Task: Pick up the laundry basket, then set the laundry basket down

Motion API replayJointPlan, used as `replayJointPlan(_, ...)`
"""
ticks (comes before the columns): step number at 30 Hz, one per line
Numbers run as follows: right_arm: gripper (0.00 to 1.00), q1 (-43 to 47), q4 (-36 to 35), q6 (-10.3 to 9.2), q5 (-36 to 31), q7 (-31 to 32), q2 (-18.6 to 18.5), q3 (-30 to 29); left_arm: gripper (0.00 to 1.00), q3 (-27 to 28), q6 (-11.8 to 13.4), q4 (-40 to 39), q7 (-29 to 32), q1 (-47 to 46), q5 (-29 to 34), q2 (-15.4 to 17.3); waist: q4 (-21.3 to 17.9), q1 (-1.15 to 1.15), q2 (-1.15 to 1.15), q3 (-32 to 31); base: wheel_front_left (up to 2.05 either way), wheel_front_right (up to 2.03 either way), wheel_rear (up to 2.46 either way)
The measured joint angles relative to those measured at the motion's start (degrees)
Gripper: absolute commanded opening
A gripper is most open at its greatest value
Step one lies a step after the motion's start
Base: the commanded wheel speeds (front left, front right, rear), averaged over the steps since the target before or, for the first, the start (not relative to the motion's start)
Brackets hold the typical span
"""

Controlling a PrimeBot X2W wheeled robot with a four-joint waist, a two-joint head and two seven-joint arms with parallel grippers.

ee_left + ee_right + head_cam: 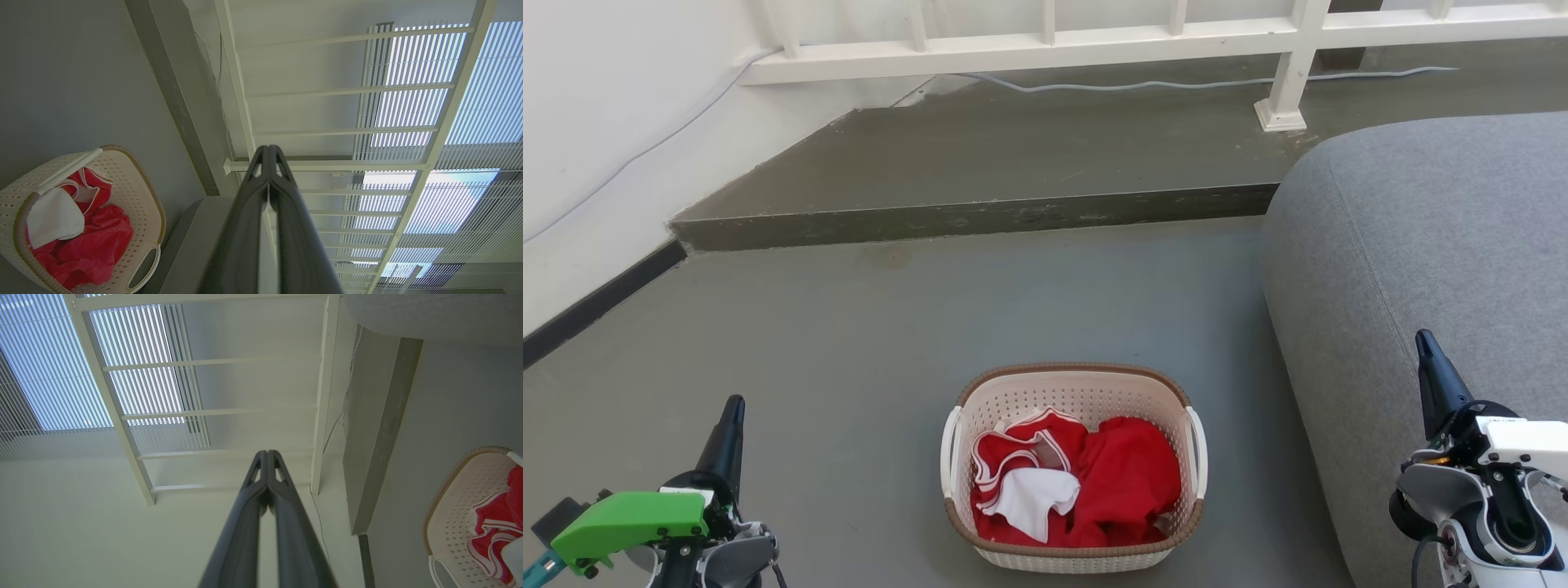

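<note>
The laundry basket (1070,369) sits midway between the left gripper (734,406) and right gripper (1423,340), both pressed together and empty.

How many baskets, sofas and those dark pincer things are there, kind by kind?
Cream perforated plastic laundry basket: 1
Grey fabric sofa: 1
Dark two-fingered grippers: 2 (left gripper, right gripper)
Total: 4

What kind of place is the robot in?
Probably a room in a home: there is a grey sofa, a laundry basket holding red clothes on the floor, and a white railing behind.
</note>
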Motion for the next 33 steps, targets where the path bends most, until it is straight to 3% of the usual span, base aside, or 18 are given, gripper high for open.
replayJointPlan(33,0.0,0.0,0.0,0.0,0.0,0.0,0.0,-0.1,0.0,0.0,0.0,0.0,0.0,0.0,0.0,0.0,0.0,0.0,0.0,0.0,0.0,0.0,0.0)
